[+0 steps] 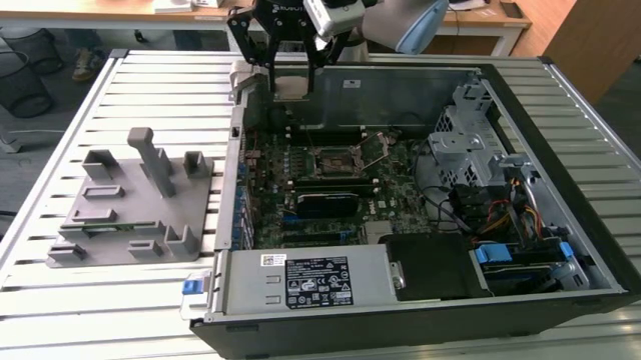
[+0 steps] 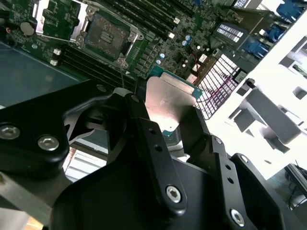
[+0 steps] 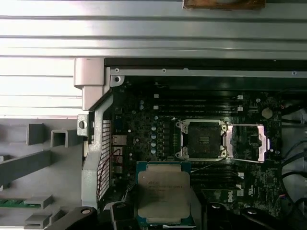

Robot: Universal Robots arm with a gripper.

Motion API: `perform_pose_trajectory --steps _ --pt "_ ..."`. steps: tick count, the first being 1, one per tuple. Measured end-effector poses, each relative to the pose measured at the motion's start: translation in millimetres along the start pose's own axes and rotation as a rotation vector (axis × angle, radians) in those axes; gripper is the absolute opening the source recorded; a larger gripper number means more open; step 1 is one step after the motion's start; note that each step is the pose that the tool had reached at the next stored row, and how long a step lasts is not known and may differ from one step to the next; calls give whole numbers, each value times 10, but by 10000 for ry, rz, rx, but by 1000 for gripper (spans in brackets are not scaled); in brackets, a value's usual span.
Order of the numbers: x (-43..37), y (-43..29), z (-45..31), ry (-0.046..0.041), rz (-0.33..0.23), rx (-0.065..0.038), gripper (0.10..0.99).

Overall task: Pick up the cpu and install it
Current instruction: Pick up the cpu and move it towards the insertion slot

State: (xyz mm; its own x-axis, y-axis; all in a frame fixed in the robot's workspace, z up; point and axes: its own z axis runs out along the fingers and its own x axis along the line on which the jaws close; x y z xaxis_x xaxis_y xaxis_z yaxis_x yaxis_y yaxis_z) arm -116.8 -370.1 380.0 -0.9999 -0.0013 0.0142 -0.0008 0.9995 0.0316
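Currently in the carry step: gripper [image 1: 290, 81] pinches the cpu [image 1: 290, 90] by two opposite edges, one black finger on each side, metal top facing up in the first wrist view; grip looks secure, chip roughly level

Position: cpu held in the air above the far corner of the open computer case [image 1: 561, 195], on the exterior view's left, well clear of the grey fixture [image 1: 130, 210] on the slatted table [image 1: 60, 300]

Socket [image 1: 338, 159] sits bare on the motherboard [image 1: 401, 187], its load plate [image 1: 386, 146] swung open to one side. Chip not yet over it: the first wrist view shows cpu [image 3: 163, 191] and socket [image 3: 201, 140] apart, offset both along and across the board

Pick-up judged done, install not begun

Judgement on what seating calls for:
- centring the chip over the socket frame
- edges square to the frame, correct corner orientation (cannot tell the marking from these views)
- flat, gentle descent; any tilt risks the contacts
- keeping the fingers clear of the frame and the raised plate
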Motion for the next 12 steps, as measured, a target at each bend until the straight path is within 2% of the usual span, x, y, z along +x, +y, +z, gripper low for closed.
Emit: perform_pose_trajectory --steps 12 --pt "-220 12 0 -1 0 -1 525"
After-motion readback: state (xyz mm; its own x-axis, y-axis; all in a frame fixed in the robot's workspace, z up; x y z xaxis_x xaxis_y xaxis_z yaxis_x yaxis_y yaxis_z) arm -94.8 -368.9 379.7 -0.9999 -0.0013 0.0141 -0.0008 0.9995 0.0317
